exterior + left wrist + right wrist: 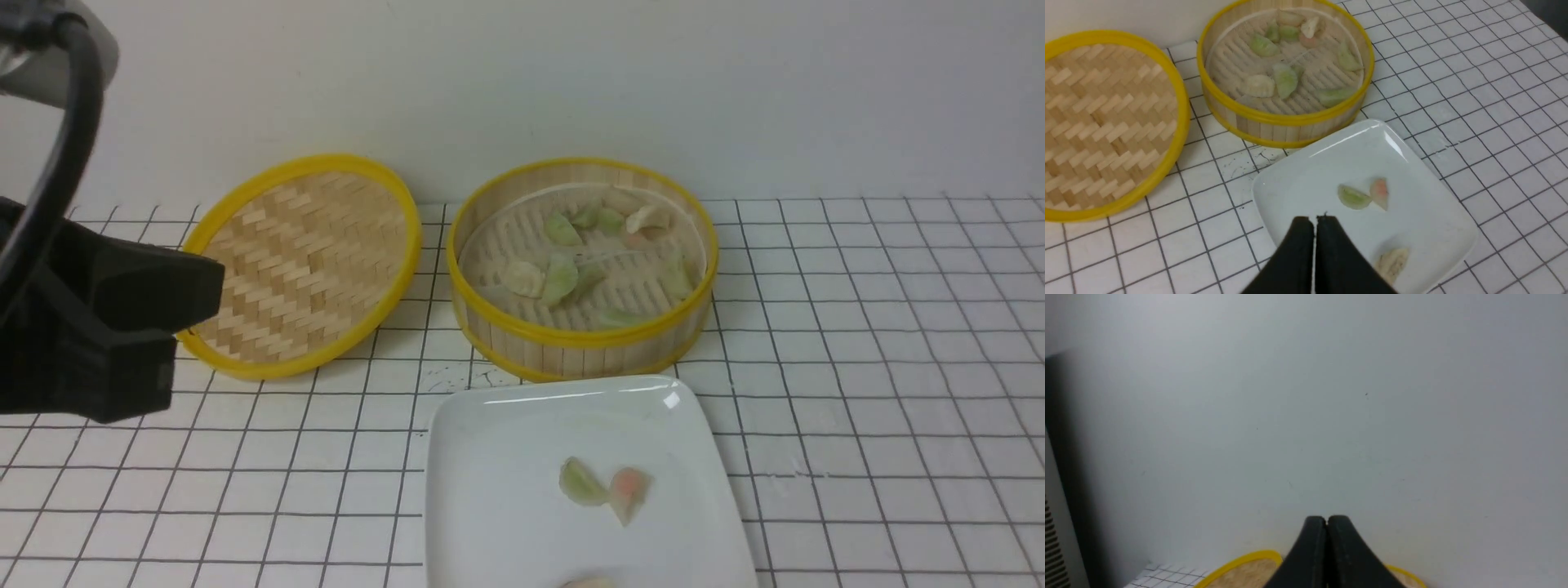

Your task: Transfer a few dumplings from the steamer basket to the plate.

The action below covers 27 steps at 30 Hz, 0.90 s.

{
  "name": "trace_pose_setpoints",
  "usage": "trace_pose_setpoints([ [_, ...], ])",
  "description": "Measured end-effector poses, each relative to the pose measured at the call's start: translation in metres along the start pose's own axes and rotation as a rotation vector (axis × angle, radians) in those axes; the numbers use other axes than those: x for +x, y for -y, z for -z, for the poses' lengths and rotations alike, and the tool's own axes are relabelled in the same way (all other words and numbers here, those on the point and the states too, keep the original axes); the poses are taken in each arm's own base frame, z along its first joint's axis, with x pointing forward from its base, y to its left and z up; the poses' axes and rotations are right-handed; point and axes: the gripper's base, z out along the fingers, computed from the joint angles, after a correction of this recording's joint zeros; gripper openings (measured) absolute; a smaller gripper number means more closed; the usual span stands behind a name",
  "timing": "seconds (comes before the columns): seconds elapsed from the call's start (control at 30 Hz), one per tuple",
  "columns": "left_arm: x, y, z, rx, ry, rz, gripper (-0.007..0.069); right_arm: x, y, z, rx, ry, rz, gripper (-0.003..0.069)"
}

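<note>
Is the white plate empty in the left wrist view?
No, the plate holds a green dumpling, a pinkish dumpling beside it and a whitish dumpling apart.

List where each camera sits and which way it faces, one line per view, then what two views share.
Front: between the arms, facing forward and down at the lid, basket and plate; the left arm shows at its left edge.
Left wrist: on the left arm, facing down at the same three things; the shut left gripper shows.
Right wrist: on the right arm, facing the wall; the shut right gripper shows, yellow rims beyond it.
Shared: front and left wrist both show dumplings on the plate.
</note>
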Motion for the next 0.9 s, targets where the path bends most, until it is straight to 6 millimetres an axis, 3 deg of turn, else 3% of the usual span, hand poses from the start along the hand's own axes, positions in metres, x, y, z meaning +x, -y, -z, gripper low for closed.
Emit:
trace_pose_setpoints([
  [0.17, 0.017, 0.002, 0.023, 0.083, 0.092, 0.056, -0.0006, 0.001, 0.0, 0.0, -0.002, 0.003, -0.005, -0.0013],
  [0.37, 0.051, -0.005, 0.045, 0.12, 0.278, 0.061, -0.0006, 0.002, 0.0, -0.001, -0.001, 0.0, -0.006, -0.0013],
  [0.57, 0.069, -0.007, 0.053, 0.146, 0.296, 0.077, -0.0006, 0.002, 0.0, -0.001, -0.001, 0.0, -0.006, -0.0011],
  [0.9, 0.074, -0.013, 0.048, 0.08, 0.295, -0.027, -0.0006, 0.002, 0.0, -0.001, -0.001, 0.001, -0.005, -0.001],
])
